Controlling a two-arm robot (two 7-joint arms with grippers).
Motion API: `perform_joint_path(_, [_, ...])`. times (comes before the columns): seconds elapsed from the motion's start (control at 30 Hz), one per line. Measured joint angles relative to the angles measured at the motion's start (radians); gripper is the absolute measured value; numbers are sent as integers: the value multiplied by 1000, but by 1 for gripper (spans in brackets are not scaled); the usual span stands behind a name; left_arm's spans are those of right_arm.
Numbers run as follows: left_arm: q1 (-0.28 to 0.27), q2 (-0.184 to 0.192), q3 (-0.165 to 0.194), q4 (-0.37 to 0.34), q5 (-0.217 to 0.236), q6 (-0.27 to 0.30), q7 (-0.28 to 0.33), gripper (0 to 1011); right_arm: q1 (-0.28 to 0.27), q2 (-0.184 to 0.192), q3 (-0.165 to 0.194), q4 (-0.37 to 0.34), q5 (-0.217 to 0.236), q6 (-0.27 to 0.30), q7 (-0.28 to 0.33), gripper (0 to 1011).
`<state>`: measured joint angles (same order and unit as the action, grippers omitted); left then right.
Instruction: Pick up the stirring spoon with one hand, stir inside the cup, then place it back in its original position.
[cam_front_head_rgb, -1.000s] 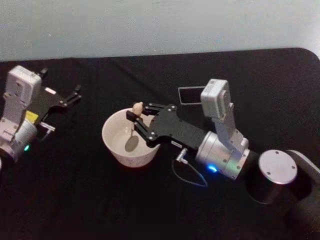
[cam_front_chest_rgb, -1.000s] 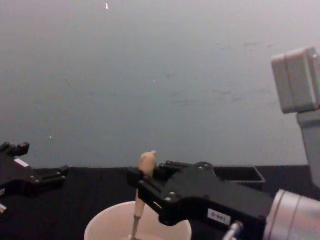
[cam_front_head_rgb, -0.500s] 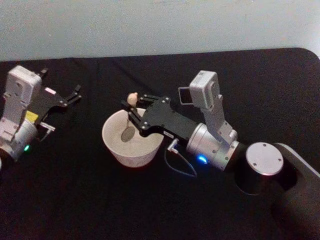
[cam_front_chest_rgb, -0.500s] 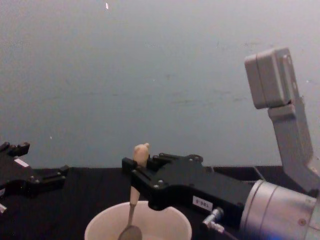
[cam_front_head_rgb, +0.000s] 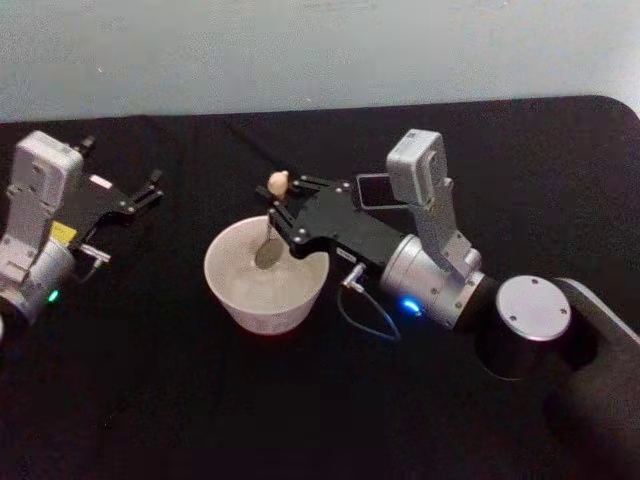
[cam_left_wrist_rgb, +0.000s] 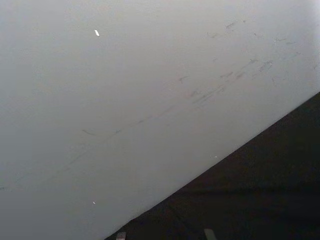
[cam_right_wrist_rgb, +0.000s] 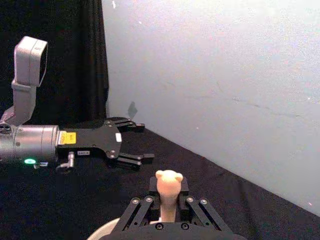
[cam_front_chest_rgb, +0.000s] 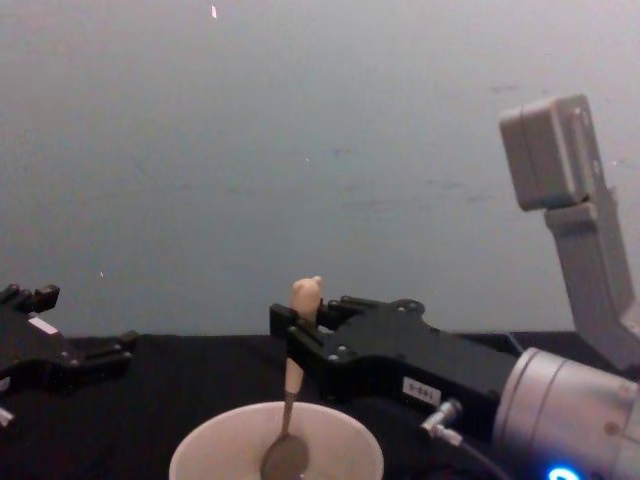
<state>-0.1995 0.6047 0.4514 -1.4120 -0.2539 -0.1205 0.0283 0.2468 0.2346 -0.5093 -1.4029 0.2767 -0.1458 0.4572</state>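
The left gripper (cam_front_head_rgb: 154, 188) is parked on the left side of the black table (cam_front_head_rgb: 300, 410), well apart from the cup. Its fingers are spread and hold nothing. This placement keeps the left arm out of the stirring area, so the task is a one-arm operation.

The cup (cam_front_head_rgb: 262, 318) stands upright near the table centre. It is a wide cream-white vessel with a thin rim. Its width gives the spoon room to sweep without touching the wall. No liquid or other content can be made out inside; the interior shows pale, with the spoon's bowl as the one item in it.

The stirring spoon (cam_front_chest_rgb: 293, 375) hangs nearly upright. Its dark metal bowl sits below the rim, toward the far side of the cup, and its beige figurine top stands clear above the grip.

The right gripper (cam_front_head_rgb: 280, 206) reaches in from the right and pinches the handle just beneath the figurine top. A high grip keeps the fingers above the rim while the bowl works inside. Judged from this pose, stirring is in progress.

A dark grey square holder (cam_front_head_rgb: 372, 189) lies just behind the right gripper, partly hidden. It is probably the return position. Its contents cannot be determined.
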Motion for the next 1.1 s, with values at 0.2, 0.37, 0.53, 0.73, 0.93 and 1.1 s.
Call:
perform_joint_path(0.2, [0,0,0,0,0,0,0,1001,-11,15,13,-15,3,1,3,204])
perform_joint_path(0.37, [0,0,0,0,0,0,0,1001,-24,28,21,-35,14,5,10,204])
perform_joint_path(0.53, [0,0,0,0,0,0,0,1001,-45,47,28,-66,30,12,22,204])
perform_joint_path(0.73, [0,0,0,0,0,0,0,1001,-71,71,29,-103,47,22,34,204])
perform_joint_path(0.93, [0,0,0,0,0,0,0,1001,-88,87,24,-126,55,28,41,204])
perform_joint_path(1.1, [0,0,0,0,0,0,0,1001,-101,101,16,-147,61,32,50,204])
